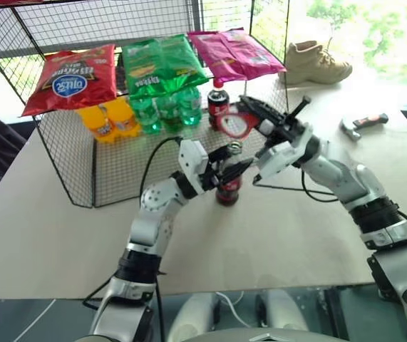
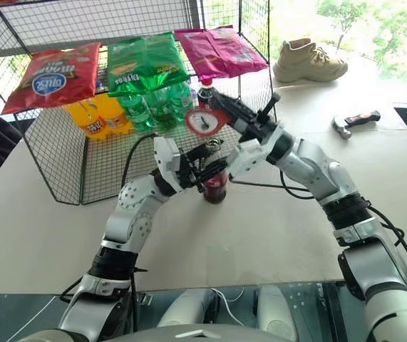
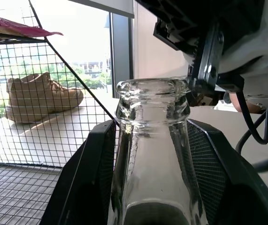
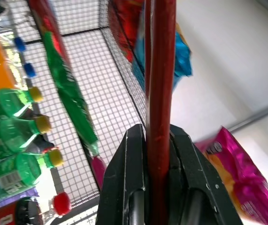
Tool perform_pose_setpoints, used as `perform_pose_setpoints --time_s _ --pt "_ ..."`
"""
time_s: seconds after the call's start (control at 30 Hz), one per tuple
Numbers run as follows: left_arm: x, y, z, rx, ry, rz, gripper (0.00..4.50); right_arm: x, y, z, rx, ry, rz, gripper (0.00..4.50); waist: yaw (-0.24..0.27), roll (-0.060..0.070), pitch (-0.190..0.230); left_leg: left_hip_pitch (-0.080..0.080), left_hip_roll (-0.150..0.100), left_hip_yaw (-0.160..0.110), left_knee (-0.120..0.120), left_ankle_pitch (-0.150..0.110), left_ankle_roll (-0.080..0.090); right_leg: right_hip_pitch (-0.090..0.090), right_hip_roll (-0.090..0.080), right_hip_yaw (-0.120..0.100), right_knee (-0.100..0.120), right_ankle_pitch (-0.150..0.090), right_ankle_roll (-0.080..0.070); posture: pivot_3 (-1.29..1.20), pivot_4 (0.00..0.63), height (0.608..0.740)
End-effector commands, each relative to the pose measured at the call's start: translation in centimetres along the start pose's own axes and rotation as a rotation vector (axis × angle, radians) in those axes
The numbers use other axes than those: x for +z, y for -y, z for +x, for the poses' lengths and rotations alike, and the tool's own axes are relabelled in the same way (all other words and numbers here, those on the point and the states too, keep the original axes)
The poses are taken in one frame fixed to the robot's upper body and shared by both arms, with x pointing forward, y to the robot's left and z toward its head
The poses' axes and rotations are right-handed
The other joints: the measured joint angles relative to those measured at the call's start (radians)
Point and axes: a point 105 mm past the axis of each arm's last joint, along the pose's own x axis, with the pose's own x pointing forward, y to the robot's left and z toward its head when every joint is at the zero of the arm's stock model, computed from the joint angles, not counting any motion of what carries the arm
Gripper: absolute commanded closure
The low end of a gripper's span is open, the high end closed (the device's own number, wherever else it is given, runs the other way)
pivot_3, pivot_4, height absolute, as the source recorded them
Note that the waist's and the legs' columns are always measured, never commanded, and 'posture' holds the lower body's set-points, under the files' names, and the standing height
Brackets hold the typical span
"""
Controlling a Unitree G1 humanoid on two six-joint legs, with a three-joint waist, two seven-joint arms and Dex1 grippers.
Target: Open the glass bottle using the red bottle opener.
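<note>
You are looking at the glass bottle (image 1: pixel 229 187) standing upright on the bench (image 1: pixel 60 214), near the middle and just in front of the wire rack (image 1: pixel 82 164); the left hand (image 1: pixel 226 168) is gripping its neck, one black finger (image 3: pixel 84 183) pressing on each side of the glass; the bottle's mouth (image 3: pixel 152 87) is showing bare, with no cap on it. The right hand (image 1: pixel 254 112) is hovering above and slightly behind the bottle; its fingers (image 4: pixel 134 187) are clamping shut on the red bottle opener (image 1: pixel 234 125), which is sitting clear of the bottle's mouth. On the rack's middle shelf, red (image 1: pixel 71 78), green (image 1: pixel 160 64) and pink (image 1: pixel 232 53) snack bags are lying side by side; below them, orange and green plastic bottles (image 1: pixel 139 114) and a red-capped cola bottle (image 1: pixel 218 103) are standing. Toward the bench's far right corner a tan shoe (image 1: pixel 316 63) is resting; a small hammer (image 1: pixel 360 124) is lying near the right edge.
</note>
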Motion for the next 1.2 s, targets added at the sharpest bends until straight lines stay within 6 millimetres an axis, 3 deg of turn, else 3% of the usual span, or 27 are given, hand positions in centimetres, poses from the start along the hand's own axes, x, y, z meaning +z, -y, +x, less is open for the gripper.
perform_pose_setpoints --time_s 0.03,0.2,0.3,0.57,0.67,0.73,0.77,0.93,1.2 --pt "-1.9 -0.1 -1.0 0.031 -0.08 -0.04 2.39 -1.3 1.7 -0.5 -0.082 -0.075 0.051 4.5 -0.002 0.0 0.0 0.0 0.0 0.0 0.0 0.0 0.0 0.0 0.0 0.0 0.0 0.0 0.0 0.0 0.15 0.74" --pt "-1.5 -0.3 -1.2 0.038 -0.072 -0.031 2.39 -3.8 1.1 -2.0 -0.135 -0.244 0.206 4.5 -0.004 0.0 0.0 0.0 0.001 0.0 0.0 0.0 0.0 0.0 0.0 0.001 0.0 0.0 0.0 0.0 0.15 0.74" --pt "-1.4 -0.2 -1.1 0.032 -0.068 -0.028 2.39 -4.6 -0.3 -2.9 -0.13 -0.319 0.325 4.5 -0.005 0.0 0.0 0.0 0.001 0.0 0.0 0.0 0.0 0.0 -0.001 0.001 0.0 0.0 0.0 0.0 0.15 0.74" --pt "-1.3 -0.1 -1.3 0.024 -0.072 -0.026 2.39 -4.5 -4.8 -4.5 -0.08 -0.447 0.691 4.5 -0.005 0.001 0.001 -0.001 0.001 0.0 -0.001 -0.001 0.002 0.0 -0.001 0.001 0.0 0.0 0.0 0.0 0.15 0.74" --pt "-1.3 -0.1 -1.3 0.024 -0.071 -0.024 1.38 -3.9 -5.6 -4.8 -0.062 -0.453 0.75 4.5 -0.006 0.003 0.003 -0.001 0.001 0.0 -0.001 -0.002 0.003 -0.001 -0.001 0.0 0.0 0.0 0.0 0.0 0.15 0.74" --pt "-1.3 0.0 -1.3 0.023 -0.072 -0.026 0.27 -3.7 -5.7 -4.8 -0.055 -0.454 0.761 4.5 -0.006 0.003 0.004 -0.004 0.001 0.0 0.0 -0.001 0.002 -0.005 0.0 0.0 0.001 0.0 0.0 0.0 0.15 0.74" --pt "-1.3 0.0 -1.3 0.024 -0.071 -0.026 0.11 -3.7 -5.7 -4.8 -0.052 -0.453 0.759 4.5 -0.006 0.002 0.004 -0.006 0.001 0.0 0.0 0.0 0.0 -0.006 0.0 0.0 0.001 0.0 0.0 0.0 0.15 0.74" --pt "-1.3 -0.1 -1.5 0.027 -0.072 -0.024 0.11 -3.8 -5.6 -4.9 -0.052 -0.457 0.755 4.5 -0.006 0.002 0.004 -0.02 0.0 0.0 0.002 0.0 -0.001 -0.021 -0.002 0.0 0.003 0.001 0.0 0.0 0.15 0.74" --pt "-1.3 0.5 -2.4 0.0 -0.1 -0.017 0.11 -3.6 -6.4 -5.6 -0.038 -0.486 0.83 4.5 -0.006 0.002 0.004 -0.02 0.0 0.0 0.001 0.001 -0.001 -0.02 -0.002 0.0 0.003 0.001 0.0 0.0 0.15 0.74"
